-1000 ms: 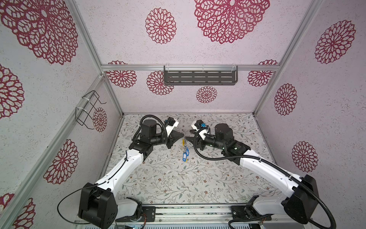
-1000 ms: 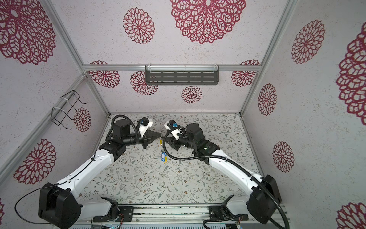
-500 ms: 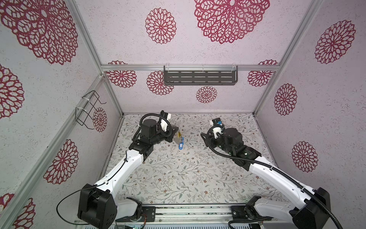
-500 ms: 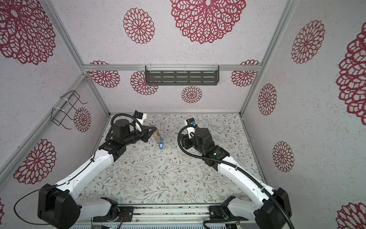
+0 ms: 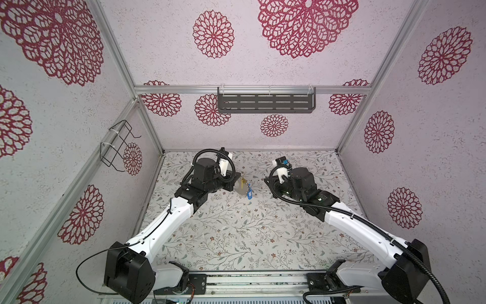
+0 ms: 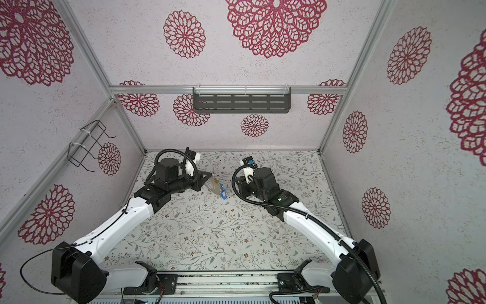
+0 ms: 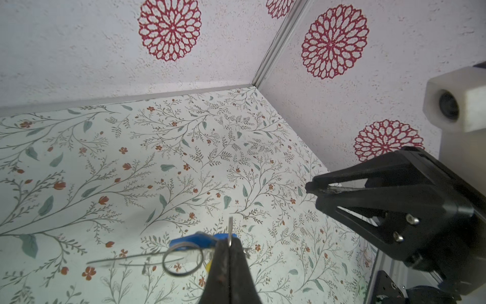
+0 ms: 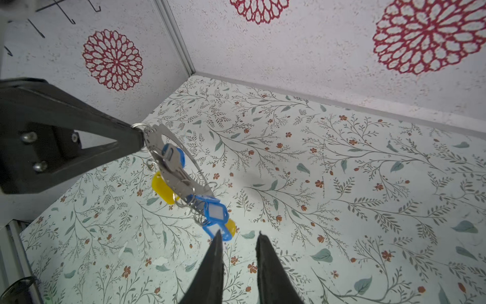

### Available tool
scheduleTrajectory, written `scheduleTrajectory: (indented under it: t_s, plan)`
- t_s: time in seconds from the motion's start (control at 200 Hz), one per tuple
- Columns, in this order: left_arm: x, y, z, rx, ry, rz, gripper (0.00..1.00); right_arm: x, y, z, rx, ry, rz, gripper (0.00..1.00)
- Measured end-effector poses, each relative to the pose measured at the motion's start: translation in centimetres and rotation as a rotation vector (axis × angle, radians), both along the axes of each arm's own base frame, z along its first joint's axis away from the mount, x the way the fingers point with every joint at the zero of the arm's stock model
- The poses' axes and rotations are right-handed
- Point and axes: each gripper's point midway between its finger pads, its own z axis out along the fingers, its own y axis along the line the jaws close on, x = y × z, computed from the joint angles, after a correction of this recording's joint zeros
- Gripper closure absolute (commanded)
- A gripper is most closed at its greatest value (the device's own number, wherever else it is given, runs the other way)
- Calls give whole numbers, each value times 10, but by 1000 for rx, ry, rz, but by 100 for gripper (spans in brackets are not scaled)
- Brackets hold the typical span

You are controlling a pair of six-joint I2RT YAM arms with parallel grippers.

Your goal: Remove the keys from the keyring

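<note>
Pinching the edge of the keyring [image 8: 151, 142], the left tool [image 8: 140, 138] is squeezed tight, its two fingers pressed together on the thin metal. The keyring sticks out from the tip of that tool and hangs in the air. It is tilted, with its low end farthest from the tool. It is a big flat grey hoop with little holes in it.

The keys [image 8: 214, 213] are on the hoop. One blue tag sits close to the left tool's tip. A yellow tag hangs under the middle of the hoop. More blue tags and a bit of yellow bunch up at the low end on small silver loops. The lowest tag hangs clear of the table [image 8: 342, 184].

The right tool [image 8: 239, 234] is a little bit open, with a thin gap between its fingers and nothing in the gap. Its tip points at the low bunch of keys and is near it. In both top views the two tools face each other with the keyring between them, and some flowery table shows between the right tool and the keys.
</note>
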Motion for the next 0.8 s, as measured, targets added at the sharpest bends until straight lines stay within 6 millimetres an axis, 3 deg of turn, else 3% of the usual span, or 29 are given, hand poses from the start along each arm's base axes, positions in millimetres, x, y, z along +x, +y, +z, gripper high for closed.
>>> scheduleTrajectory:
  t_s: [0.195,0.475,0.701,0.801]
  plan:
    - [-34,-13,18,-96,-66,-122,100,-10,3,12,38,10,55,69]
    - [-54,-29,33,-141,-127,-286,100,-24,5,7,88,28,141,70]
    - [-64,-33,10,-146,-167,-357,100,-46,20,3,158,35,276,67]
    - [-64,-34,14,-153,-185,-360,100,-53,26,3,181,34,316,64]
